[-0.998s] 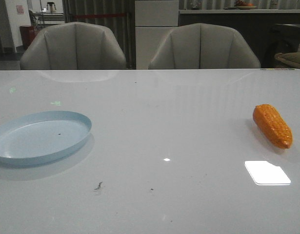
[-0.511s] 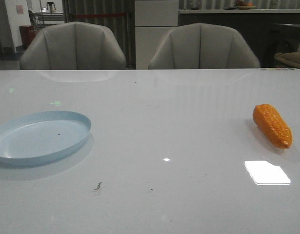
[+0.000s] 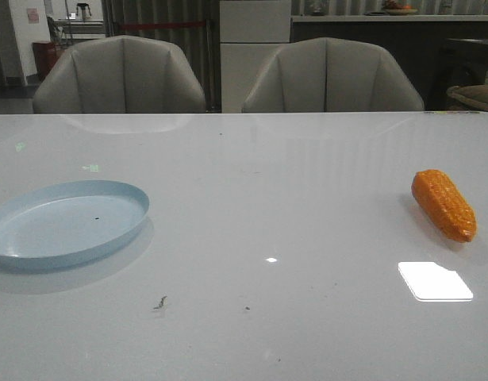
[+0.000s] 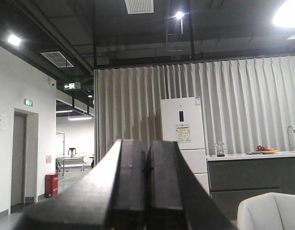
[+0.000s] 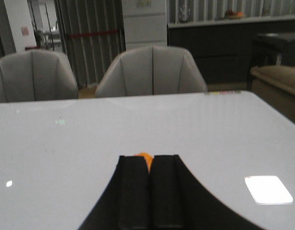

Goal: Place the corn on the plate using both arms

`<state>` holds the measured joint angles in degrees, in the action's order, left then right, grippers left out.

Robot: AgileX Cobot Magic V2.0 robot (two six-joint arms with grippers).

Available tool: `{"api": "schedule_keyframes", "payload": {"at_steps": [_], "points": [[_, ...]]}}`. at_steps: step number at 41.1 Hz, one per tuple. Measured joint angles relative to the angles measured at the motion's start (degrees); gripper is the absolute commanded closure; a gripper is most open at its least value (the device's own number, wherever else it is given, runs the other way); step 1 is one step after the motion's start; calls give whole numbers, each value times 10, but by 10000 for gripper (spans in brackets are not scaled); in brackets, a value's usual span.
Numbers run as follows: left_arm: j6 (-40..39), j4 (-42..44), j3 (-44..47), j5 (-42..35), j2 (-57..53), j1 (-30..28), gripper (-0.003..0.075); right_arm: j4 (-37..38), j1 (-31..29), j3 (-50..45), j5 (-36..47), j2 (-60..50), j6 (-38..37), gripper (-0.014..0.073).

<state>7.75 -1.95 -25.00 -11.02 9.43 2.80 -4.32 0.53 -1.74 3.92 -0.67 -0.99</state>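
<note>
The orange corn lies on the white table at the far right in the front view. The pale blue plate sits at the left, with nothing on it. Neither gripper shows in the front view. In the left wrist view my left gripper is shut and empty, pointing up at the room, off the table. In the right wrist view my right gripper is shut and empty, well above the table. A sliver of the corn shows just beyond its fingertips; the fingers hide the rest.
Two grey chairs stand behind the table's far edge. A bright light reflection lies on the table in front of the corn. A few small dark specks mark the table near the front.
</note>
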Motion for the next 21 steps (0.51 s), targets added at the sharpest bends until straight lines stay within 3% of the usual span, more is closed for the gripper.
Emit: {"api": "schedule_keyframes", "payload": {"at_steps": [5, 15, 21], "points": [[0, 0, -29, 0, 48, 0, 626, 0, 0, 17, 21, 0, 0, 557], [0, 0, -57, 4, 134, 0, 626, 0, 0, 196, -143, 3, 0, 555], [0, 0, -57, 8, 177, 0, 626, 0, 0, 309, -174, 65, 0, 555]]}}
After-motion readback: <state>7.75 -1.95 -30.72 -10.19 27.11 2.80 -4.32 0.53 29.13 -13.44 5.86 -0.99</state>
